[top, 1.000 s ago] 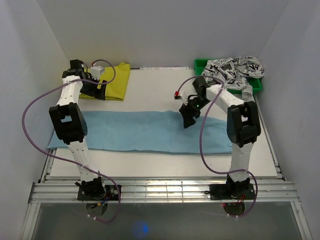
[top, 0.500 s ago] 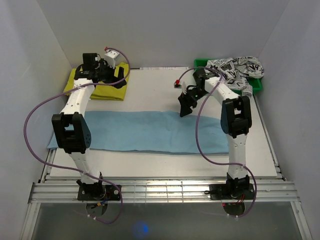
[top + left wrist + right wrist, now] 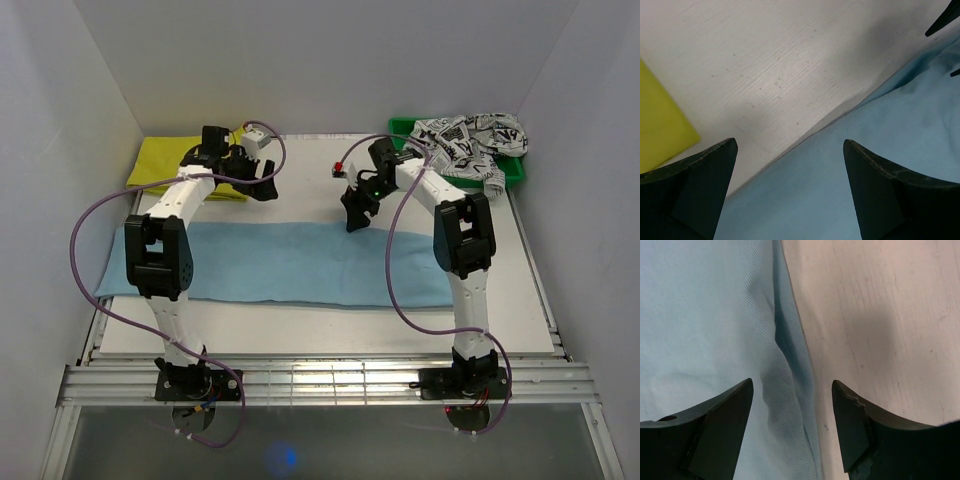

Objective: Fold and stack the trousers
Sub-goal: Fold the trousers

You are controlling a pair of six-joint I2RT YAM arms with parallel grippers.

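Swung inward from a moment ago, the left gripper (image 3: 264,186) and right gripper (image 3: 352,217) hang open and empty above the far edge of the long light-blue cloth trousers (image 3: 300,265), which lie flat across the white table (image 3: 300,185).

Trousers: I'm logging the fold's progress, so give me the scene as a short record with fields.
trousers: light blue, flat in a long strip across the table
left fingers: open, over the far edge, holding nothing
right fingers: open, over the far edge, holding nothing
yellow garment: folded, far left
printed garment: heaped in green bin, far right
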